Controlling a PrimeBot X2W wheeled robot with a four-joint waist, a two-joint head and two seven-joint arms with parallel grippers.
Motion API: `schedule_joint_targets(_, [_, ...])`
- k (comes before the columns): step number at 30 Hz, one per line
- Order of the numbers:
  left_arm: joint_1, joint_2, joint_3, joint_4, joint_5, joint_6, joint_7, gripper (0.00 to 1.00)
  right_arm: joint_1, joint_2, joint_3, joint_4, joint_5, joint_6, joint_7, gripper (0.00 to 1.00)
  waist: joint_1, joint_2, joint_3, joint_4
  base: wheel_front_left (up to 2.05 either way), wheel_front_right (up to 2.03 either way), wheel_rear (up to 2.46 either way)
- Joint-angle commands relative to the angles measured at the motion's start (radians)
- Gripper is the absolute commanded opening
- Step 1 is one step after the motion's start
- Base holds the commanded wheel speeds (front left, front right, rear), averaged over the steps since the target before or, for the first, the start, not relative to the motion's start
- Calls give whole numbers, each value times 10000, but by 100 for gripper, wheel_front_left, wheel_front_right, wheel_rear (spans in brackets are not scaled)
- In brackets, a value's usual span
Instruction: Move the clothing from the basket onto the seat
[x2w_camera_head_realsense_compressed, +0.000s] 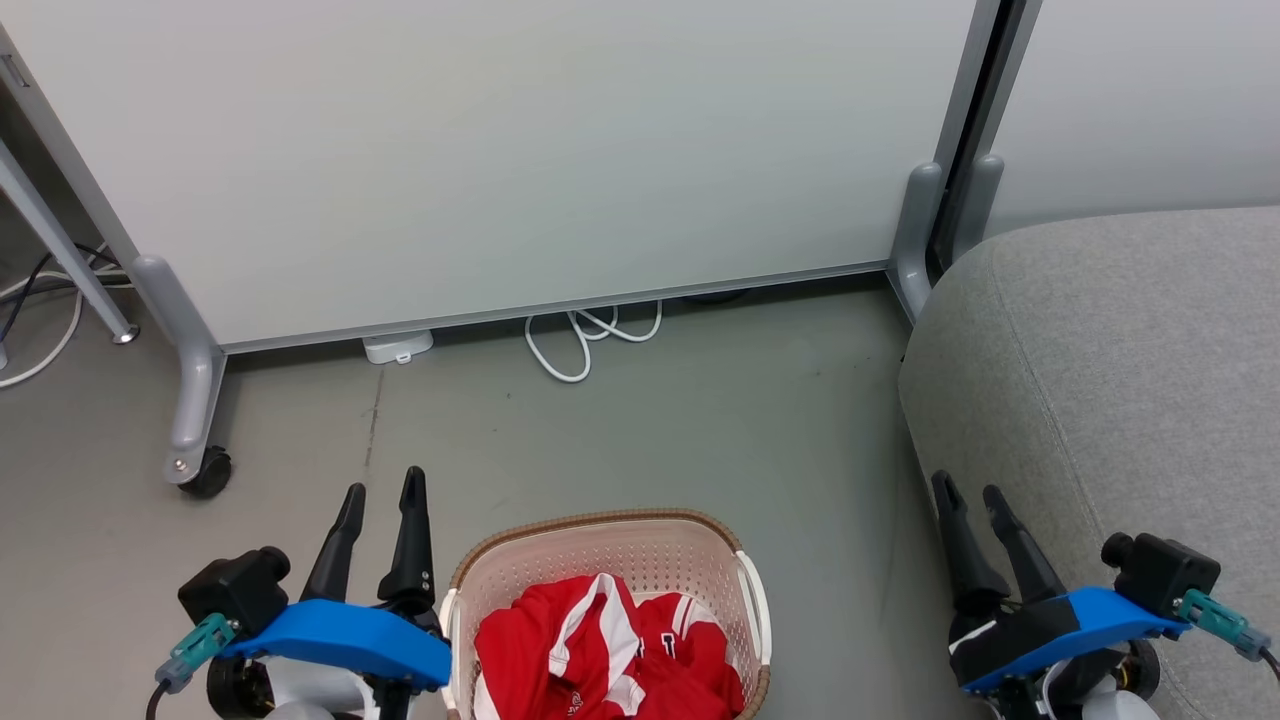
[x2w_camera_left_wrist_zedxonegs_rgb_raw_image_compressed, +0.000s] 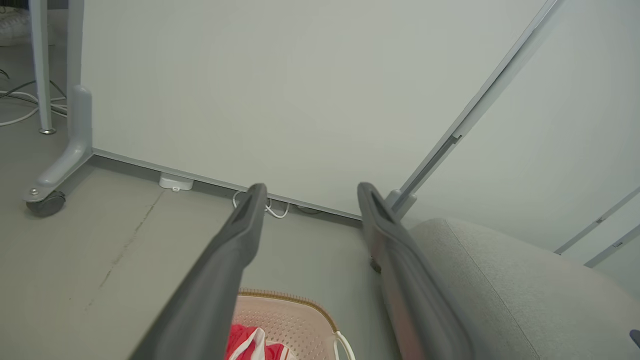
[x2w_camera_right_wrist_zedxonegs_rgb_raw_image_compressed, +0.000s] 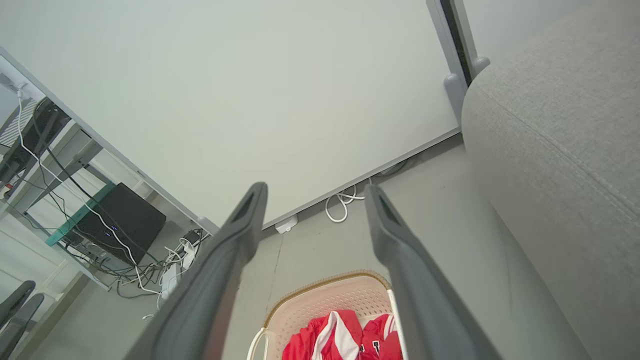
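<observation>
None of the clothing (x2w_camera_head_realsense_compressed: 600, 650) has reached the seat (x2w_camera_head_realsense_compressed: 1120, 380), as far as these views show. It lies as a crumpled red heap with white stripes inside the basket (x2w_camera_head_realsense_compressed: 640, 555), which stands on the floor (x2w_camera_head_realsense_compressed: 700, 420) in front of the robot. The head view cuts off the basket's near end, so I cannot tell how many garments are in the heap. The part of the seat in view, to the robot's right, carries no red fabric. A strip of floor separates it from the basket.

Both claws are idle. The left claw (x2w_camera_head_realsense_compressed: 383, 482) has its 2 fingers spread apart with nothing between them, and it hangs just beside the basket's left rim. The right claw (x2w_camera_head_realsense_compressed: 966, 486) is likewise spread and holds nothing. In the head view it sits at the seat's left edge, its fingers overlapping the seat in view. Neither claw touches the fabric.

By my judgement the task is at its very start, with 0 pieces moved and the whole heap left. The first step would be for 1 claw to go down into the basket and take a fold. The fabric looks thin and shiny, so a pinch may slip or lift several pieces at once.
</observation>
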Motion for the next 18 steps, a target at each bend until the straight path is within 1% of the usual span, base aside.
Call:
schedule_joint_targets(1, [-259,82,-75,-42,238,-41,-95,100,-234,-74,28,-63,-267,17,-91,100,0,0,-2,4,0,0,0])
schedule_joint_targets(18, [-397,91,-321,315,1831,-71,-512,100,-248,-87,65,-135,-2083,21,-332,100,0,0,-20,7,0,0,0])
